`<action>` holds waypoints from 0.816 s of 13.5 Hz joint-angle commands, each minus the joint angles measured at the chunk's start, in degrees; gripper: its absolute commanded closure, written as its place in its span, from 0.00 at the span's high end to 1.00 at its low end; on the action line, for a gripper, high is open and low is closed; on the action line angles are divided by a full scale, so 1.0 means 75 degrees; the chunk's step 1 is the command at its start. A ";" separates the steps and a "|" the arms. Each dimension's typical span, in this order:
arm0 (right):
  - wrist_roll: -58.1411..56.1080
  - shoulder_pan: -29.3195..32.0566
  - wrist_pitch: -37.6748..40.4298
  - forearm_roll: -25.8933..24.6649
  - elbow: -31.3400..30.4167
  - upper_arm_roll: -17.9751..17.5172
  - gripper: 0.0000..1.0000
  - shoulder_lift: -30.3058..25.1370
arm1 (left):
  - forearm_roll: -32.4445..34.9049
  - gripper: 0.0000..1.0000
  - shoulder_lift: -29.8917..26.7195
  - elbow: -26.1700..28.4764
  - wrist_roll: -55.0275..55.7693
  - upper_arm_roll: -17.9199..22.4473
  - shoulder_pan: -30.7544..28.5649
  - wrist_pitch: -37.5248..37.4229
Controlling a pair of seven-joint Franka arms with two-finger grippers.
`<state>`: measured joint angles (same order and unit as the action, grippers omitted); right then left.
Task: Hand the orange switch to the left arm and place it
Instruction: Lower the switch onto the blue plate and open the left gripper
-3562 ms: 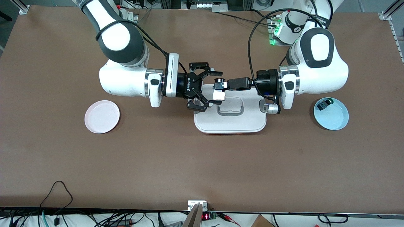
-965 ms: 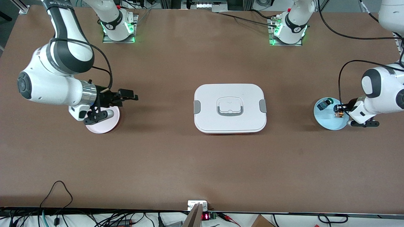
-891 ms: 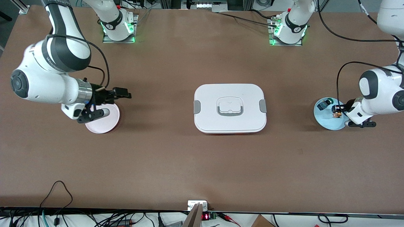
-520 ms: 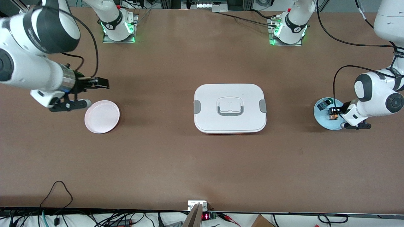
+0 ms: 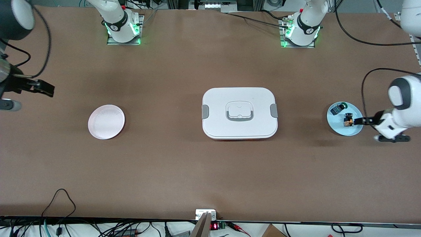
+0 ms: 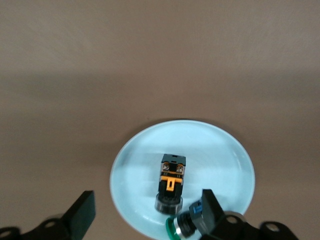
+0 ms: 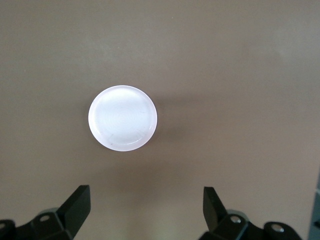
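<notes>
The orange switch (image 5: 348, 119) lies on its side on the light blue plate (image 5: 353, 131), beside a green-capped switch (image 5: 338, 108). In the left wrist view the orange switch (image 6: 172, 182) rests free on the plate (image 6: 135, 165). My left gripper (image 5: 363, 120) is open and empty, just off the plate's rim toward the left arm's end; it also shows in the left wrist view (image 6: 147, 217). My right gripper (image 5: 39, 87) is open and empty, up near the right arm's end of the table; in the right wrist view (image 7: 145, 205) it is over bare table. The white box (image 5: 239, 113) stands mid-table.
An empty pink plate (image 5: 106, 121) sits toward the right arm's end and shows in the right wrist view (image 7: 122, 118). The green-capped switch (image 6: 185, 226) lies close to one left finger (image 6: 212, 212). Brown table stretches between the box and both plates.
The left gripper has let go of the orange switch on the blue plate and pulled back off its rim. The right arm has swung away from the pink plate toward its table end.
</notes>
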<state>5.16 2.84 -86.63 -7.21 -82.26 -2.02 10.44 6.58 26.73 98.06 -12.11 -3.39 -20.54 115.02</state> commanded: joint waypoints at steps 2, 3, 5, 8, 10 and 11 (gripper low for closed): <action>0.0038 0.0162 -0.0144 0.0774 -0.0224 0.0373 1.00 -0.0126 | 0.0131 1.00 -0.0060 -0.2592 -0.0062 -0.0261 0.0113 -0.2429; -0.0089 -0.0072 -0.0249 0.0774 -0.0433 0.0665 1.00 -0.0231 | 0.0119 1.00 -0.0141 -0.3050 -0.0027 -0.0425 0.0113 -0.2956; -0.0301 -0.0425 -0.1160 0.0774 -0.1496 0.1041 1.00 -0.0780 | 0.0154 1.00 -0.0643 -0.3312 0.0497 -0.0858 0.0160 -0.3650; -0.0524 -0.0426 -0.1200 0.0798 -0.1607 0.0996 1.00 -0.0923 | 0.0154 1.00 -0.1325 -0.3277 0.1520 -0.1549 0.0172 -0.3933; -0.0792 -0.0461 -0.1070 0.0786 -0.1653 0.0973 1.00 -0.1099 | 0.0038 1.00 -0.1372 -0.3277 0.1532 -0.1680 0.0172 -0.3934; -0.0887 -0.0450 -0.1070 0.0786 -0.1677 0.0972 1.00 -0.1134 | 0.0037 1.00 -0.1373 -0.3277 0.1532 -0.1761 0.0172 -0.3922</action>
<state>0.73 0.16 -94.76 -2.12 -92.68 4.56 4.49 6.58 16.22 73.33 -1.00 -15.80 -18.72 85.88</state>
